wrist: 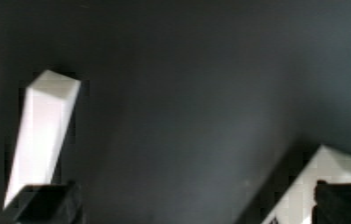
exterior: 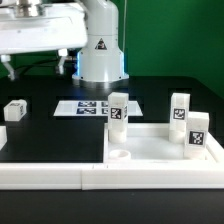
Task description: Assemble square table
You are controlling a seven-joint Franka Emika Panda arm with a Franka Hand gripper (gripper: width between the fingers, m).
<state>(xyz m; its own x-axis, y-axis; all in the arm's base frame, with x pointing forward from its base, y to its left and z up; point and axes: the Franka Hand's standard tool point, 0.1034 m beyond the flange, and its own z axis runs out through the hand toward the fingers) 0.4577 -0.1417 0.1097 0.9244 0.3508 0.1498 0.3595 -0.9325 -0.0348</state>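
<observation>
Pincer (exterior: 8, 68): jaws spread wide, holding nothing, above the worktop's (exterior: 40, 125) far left corner.
Legs: one (exterior: 15, 110) near the left edge, three (exterior: 118, 110) (exterior: 179, 110) (exterior: 198, 131) upright toward the right.
Rail (exterior: 150, 170): along the front edge.

The panel (exterior: 52, 142) lies on the worktop (exterior: 160, 88). One leg (exterior: 15, 110) sits at its ten o'clock, three legs (exterior: 118, 110) on its corners, the marker board (exterior: 84, 107) behind at twelve.
</observation>
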